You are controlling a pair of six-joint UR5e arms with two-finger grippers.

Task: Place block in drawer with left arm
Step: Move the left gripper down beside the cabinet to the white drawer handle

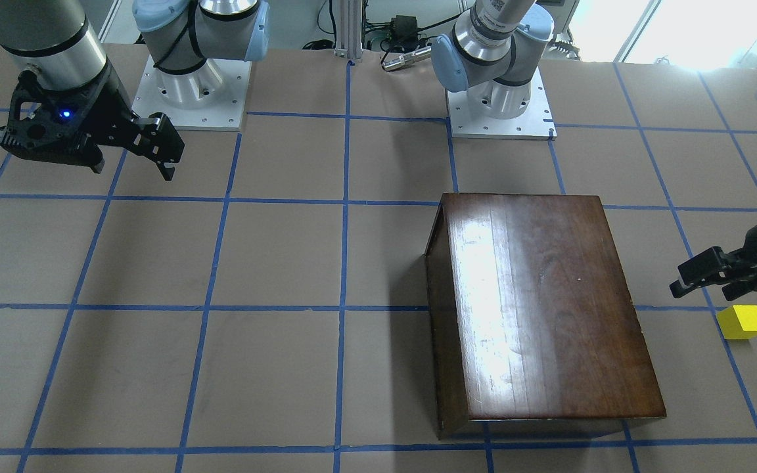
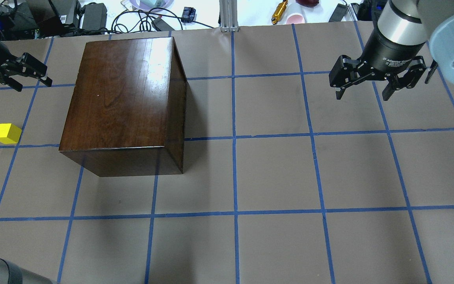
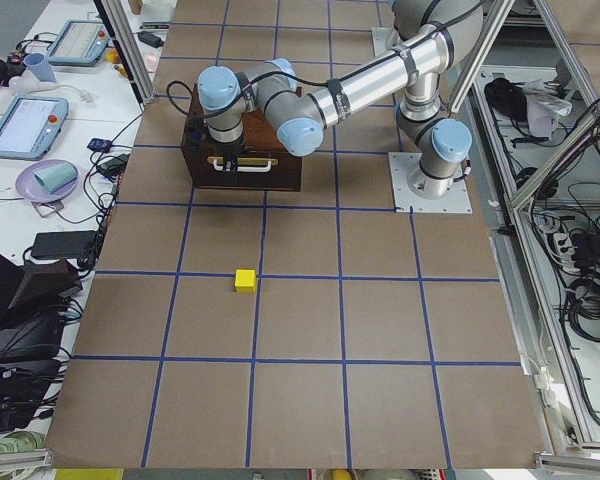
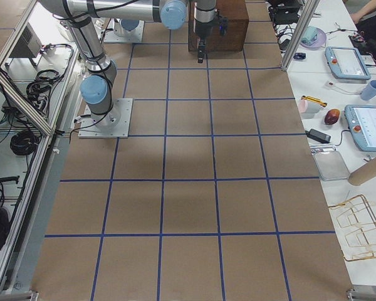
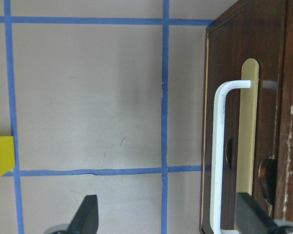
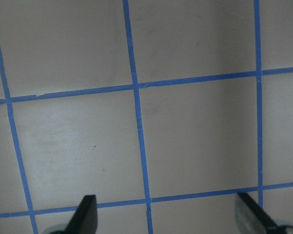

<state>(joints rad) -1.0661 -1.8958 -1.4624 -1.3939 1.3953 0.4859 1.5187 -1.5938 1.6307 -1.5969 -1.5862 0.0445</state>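
The yellow block (image 2: 7, 133) lies on the table, apart from the dark-brown box (image 2: 124, 98) on its drawer side; it also shows in the front view (image 1: 741, 322) and at the left edge of the left wrist view (image 5: 0, 157). The drawer is shut; its dark front panel with a white handle (image 5: 219, 161) faces the block. My left gripper (image 2: 34, 85) is open and empty, hovering in front of the drawer front; one fingertip (image 5: 251, 217) is by the handle's end. My right gripper (image 2: 365, 88) is open and empty, far off over bare table.
The table (image 2: 274, 173) is brown with a blue tape grid. Both arm bases (image 1: 500, 105) stand on its robot side. Cables, chargers and small items (image 2: 93, 14) lie beyond its far edge. Tablets and bowls (image 3: 40, 150) sit on the operators' side bench.
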